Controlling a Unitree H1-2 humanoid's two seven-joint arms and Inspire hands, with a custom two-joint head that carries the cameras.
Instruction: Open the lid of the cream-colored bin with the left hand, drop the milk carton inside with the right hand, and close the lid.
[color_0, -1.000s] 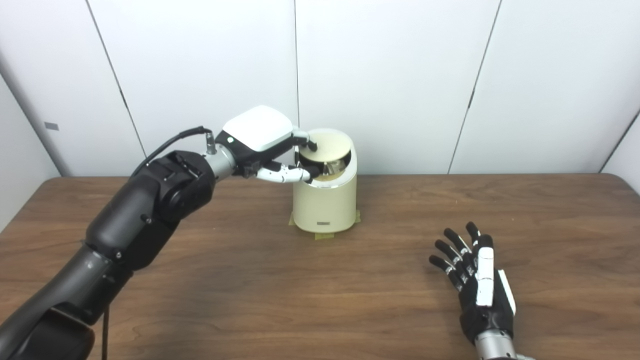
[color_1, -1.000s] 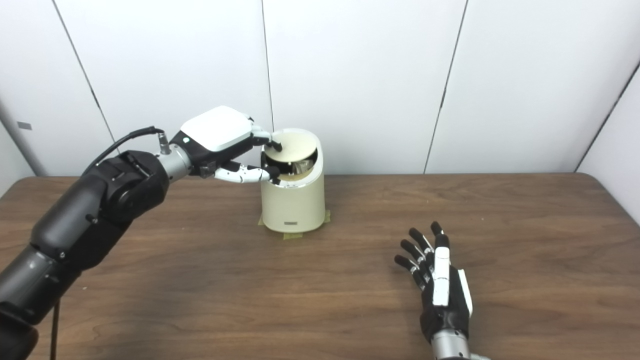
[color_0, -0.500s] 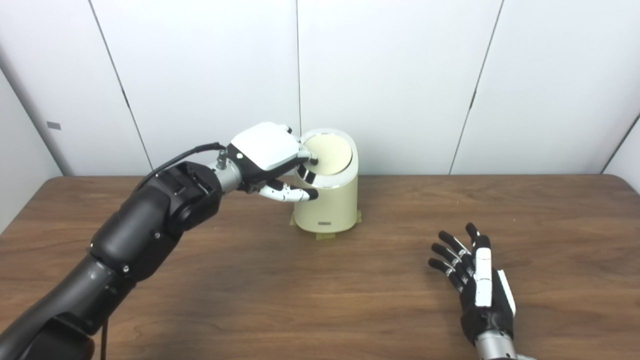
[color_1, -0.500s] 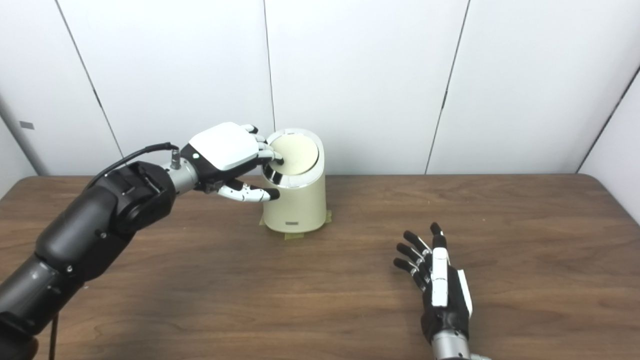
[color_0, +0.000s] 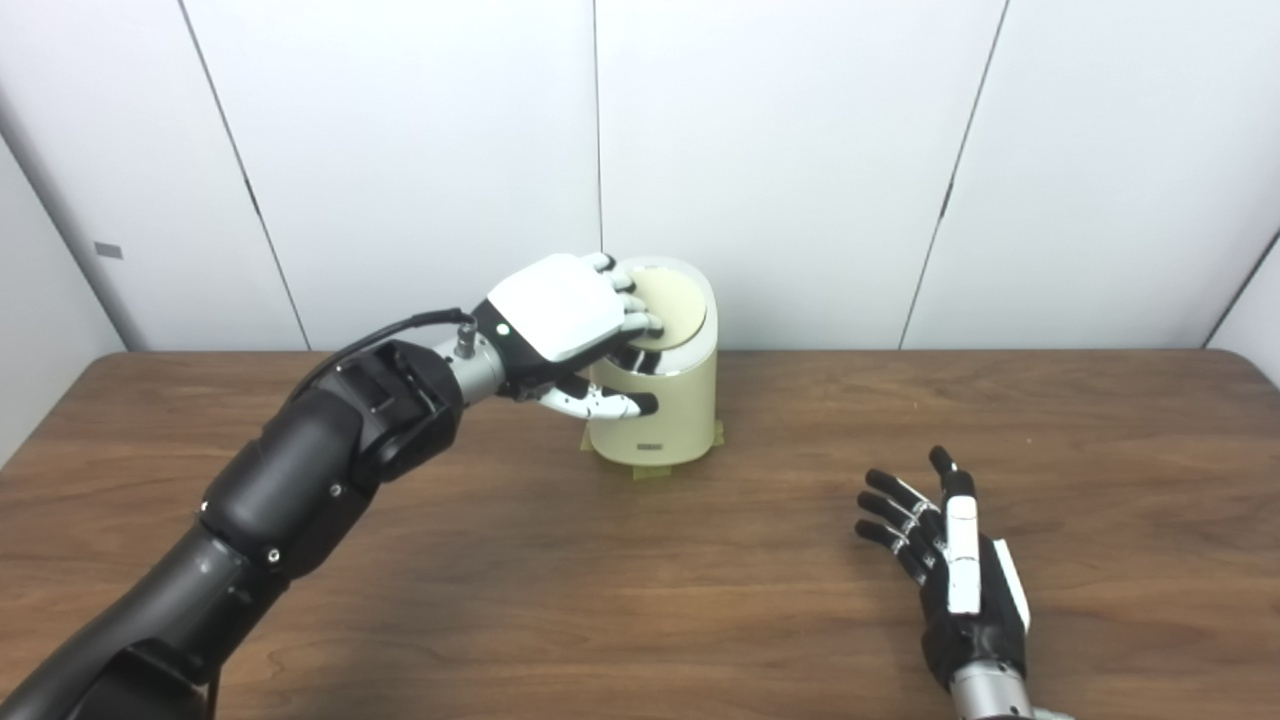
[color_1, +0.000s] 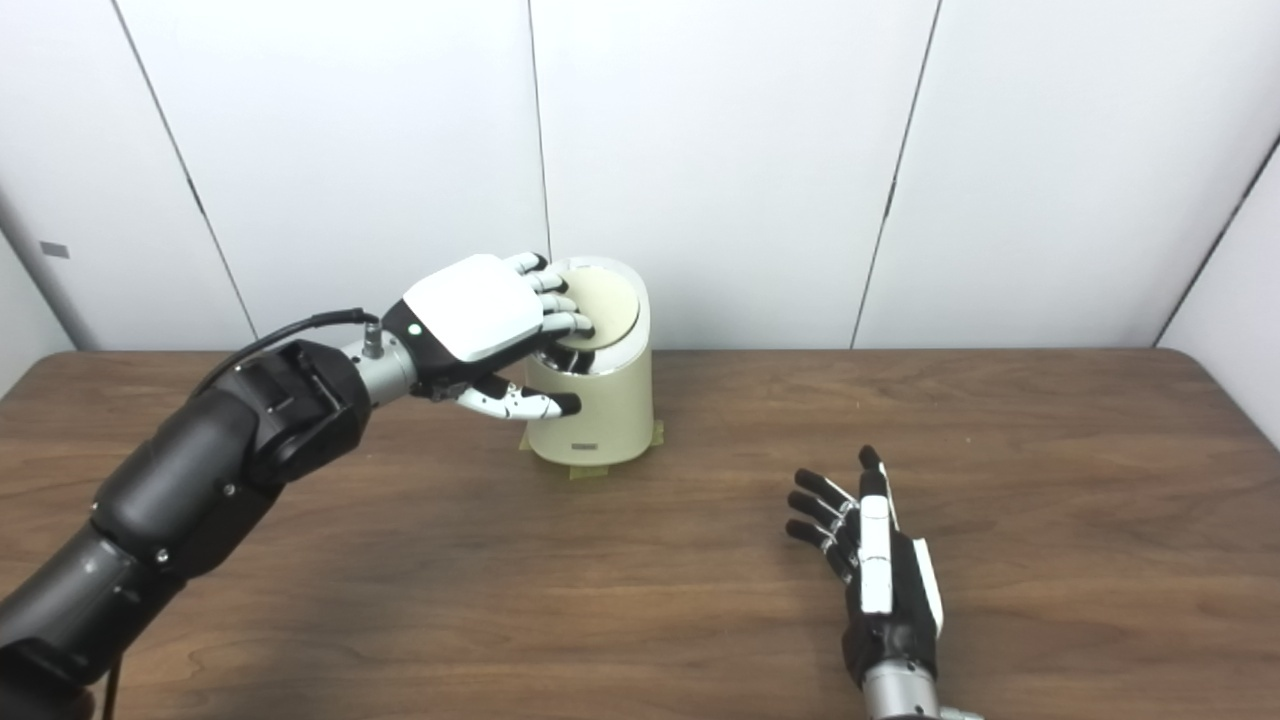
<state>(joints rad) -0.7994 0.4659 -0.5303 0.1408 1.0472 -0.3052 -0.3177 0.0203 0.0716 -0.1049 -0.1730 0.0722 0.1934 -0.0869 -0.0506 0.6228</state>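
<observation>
Left hand (color_0: 560, 318) is resting, fingers spread flat, on the lid (color_0: 675, 310) of the cream-colored bin (color_0: 660, 420); lid is lying shut. Right hand (color_0: 955, 560) is hovering empty, fingers splayed. Milk carton is not showing, presumably inside; task is appearing nearly finished.

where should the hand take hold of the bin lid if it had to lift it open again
Best guess: at the lid's left front edge, coming from the left, where the left hand rests now. The lid is a flat round disc, tilted toward the front, sunk inside the bin's shiny rim, so fingers on top and thumb below the edge suit it. The right hand hovers part open above the table.
</observation>
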